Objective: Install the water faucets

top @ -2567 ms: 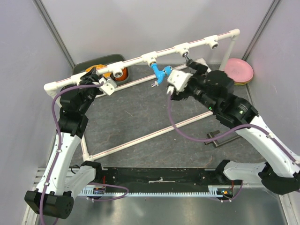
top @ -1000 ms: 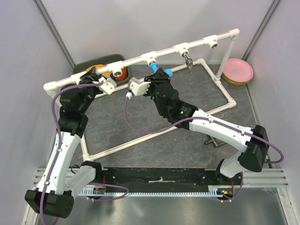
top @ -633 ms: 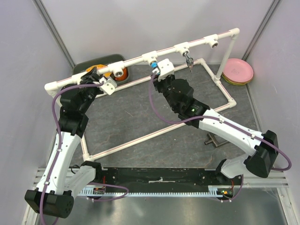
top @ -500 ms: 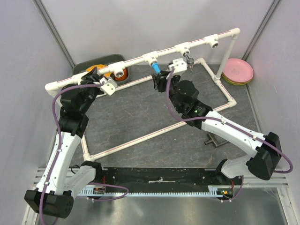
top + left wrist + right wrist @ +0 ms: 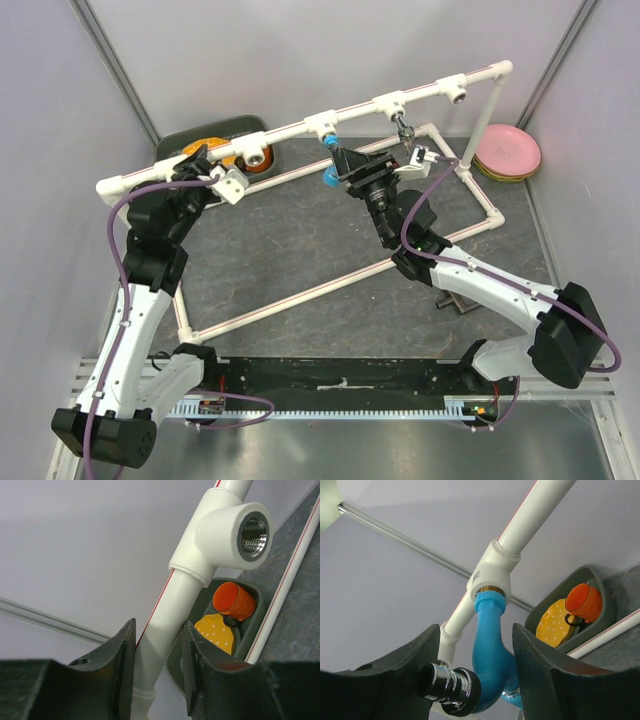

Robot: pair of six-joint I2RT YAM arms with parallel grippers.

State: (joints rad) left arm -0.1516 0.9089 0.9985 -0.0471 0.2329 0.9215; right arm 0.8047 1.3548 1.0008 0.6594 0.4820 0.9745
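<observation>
Under pipe frame (image 5: 300,128), dark grey mat (image 5: 290,240).

The left arm rose from its base and bent forward at the elbow, its left gripper (image 5: 200,165) closed around the white pipe (image 5: 167,610), fingers (image 5: 122,665) pressing either side. The right arm stretched diagonally toward the middle, wrist rolled, its right gripper (image 5: 345,165) spread wide around the blue faucet (image 5: 492,650).

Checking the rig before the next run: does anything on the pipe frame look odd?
One thing: the white tee socket nearest the left gripper has bare metal threads and no tap, while the bright blue plastic faucet already sits in its own socket.
</observation>
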